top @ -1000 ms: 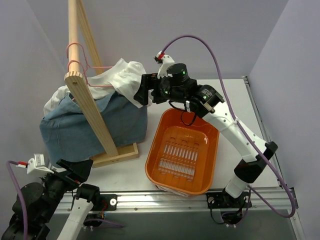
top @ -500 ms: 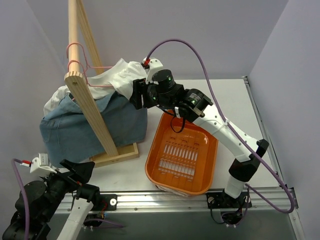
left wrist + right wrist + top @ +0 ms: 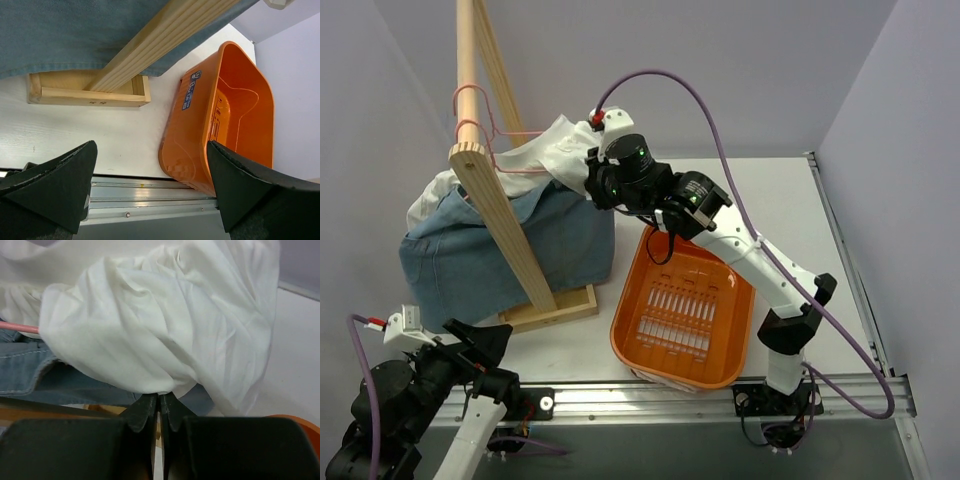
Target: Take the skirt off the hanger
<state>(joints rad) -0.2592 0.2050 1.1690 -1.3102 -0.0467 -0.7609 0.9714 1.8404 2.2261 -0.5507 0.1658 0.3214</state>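
Observation:
The skirt (image 3: 558, 152), a white gathered cloth, hangs from a pink hanger (image 3: 478, 128) on the wooden rack (image 3: 505, 230), draped over a blue denim garment (image 3: 470, 262). My right gripper (image 3: 592, 186) is at the skirt's right lower edge. In the right wrist view the skirt (image 3: 160, 325) fills the frame, and the right gripper (image 3: 160, 396) is shut with its tips pinching the bottom fold. A bit of pink hanger (image 3: 17, 327) shows at left. My left gripper (image 3: 485, 342) is low at the near left corner, open; the left gripper (image 3: 151, 150) holds nothing.
An orange basket (image 3: 752, 290) sits on the table to the right of the rack, below the right arm. The rack's wooden base (image 3: 560, 305) lies beside it. The left wrist view shows denim (image 3: 75, 30), the rack post (image 3: 160, 40) and the basket's wall (image 3: 200, 130).
The right arm shifted slightly left at the skirt's edge. Its jaws went from wide open to shut on the fabric. The left arm barely moved.

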